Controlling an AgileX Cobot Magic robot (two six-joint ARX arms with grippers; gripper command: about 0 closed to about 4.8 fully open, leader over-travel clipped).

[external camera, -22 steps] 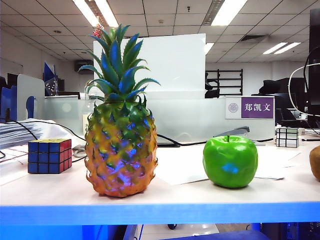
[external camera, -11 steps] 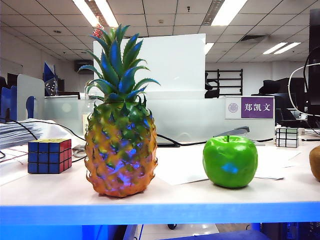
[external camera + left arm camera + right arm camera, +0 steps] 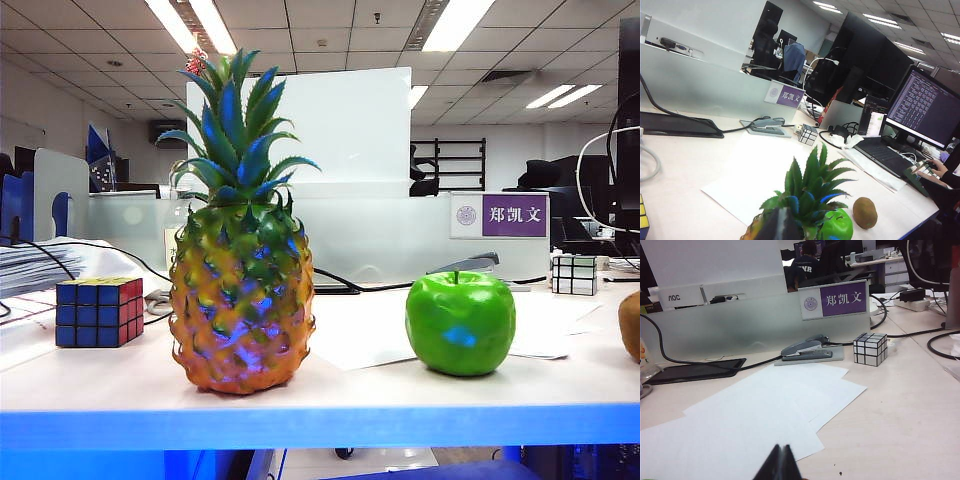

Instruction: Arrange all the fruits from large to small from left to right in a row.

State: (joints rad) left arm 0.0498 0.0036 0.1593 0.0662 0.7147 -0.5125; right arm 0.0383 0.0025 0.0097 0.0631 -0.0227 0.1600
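Pineapple (image 3: 240,300), apple (image 3: 461,323) and kiwi (image 3: 631,325) already sit in a row on the desk (image 3: 320,400), biggest at the left. The right gripper (image 3: 780,462) has its fingers pressed together short of the white paper sheets (image 3: 755,415), nowhere near the fruit. The left gripper (image 3: 782,225) hangs right above the pineapple; its jaws are shut.

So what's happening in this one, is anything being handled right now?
Nothing is being held. On the table the pineapple stands leftmost, the green apple sits to its right, and the kiwi lies further right at the frame edge, so the fruits already run large to small. The right gripper is shut and empty, short of the white paper. The left gripper shows only as a dark tip above the pineapple; it is shut and empty.
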